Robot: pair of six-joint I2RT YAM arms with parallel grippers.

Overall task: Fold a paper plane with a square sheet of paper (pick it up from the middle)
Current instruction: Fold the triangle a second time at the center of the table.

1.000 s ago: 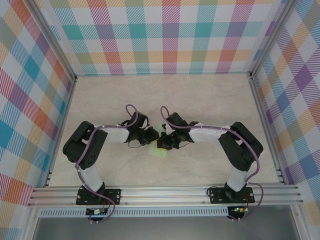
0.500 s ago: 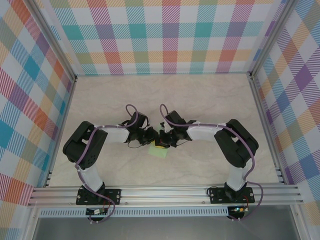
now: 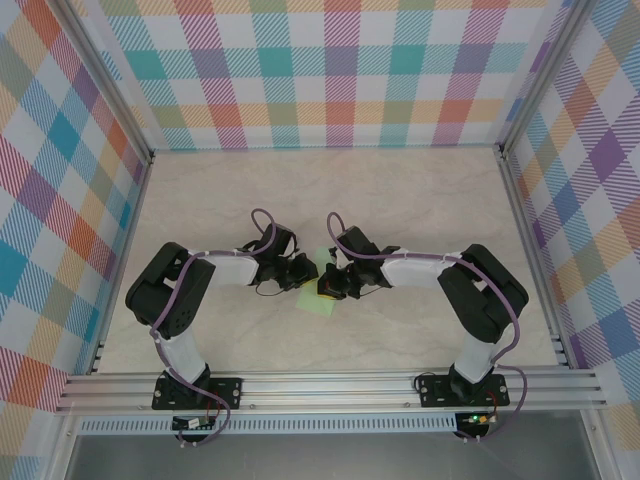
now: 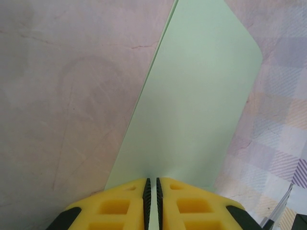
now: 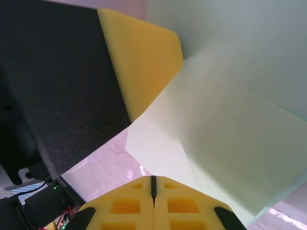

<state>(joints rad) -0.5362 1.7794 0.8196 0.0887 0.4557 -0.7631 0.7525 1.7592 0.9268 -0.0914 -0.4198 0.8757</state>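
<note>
No text, label, brand, number or sign can be read in any of the views.

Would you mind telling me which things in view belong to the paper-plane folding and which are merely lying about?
Part of the job: square sheet of paper, pale green, partly folded; left gripper, shut on it; right gripper, shut on its edge too.
Not part of it: tabletop, plaid walls, aluminium rail, all fixtures rather than loose items.
</note>
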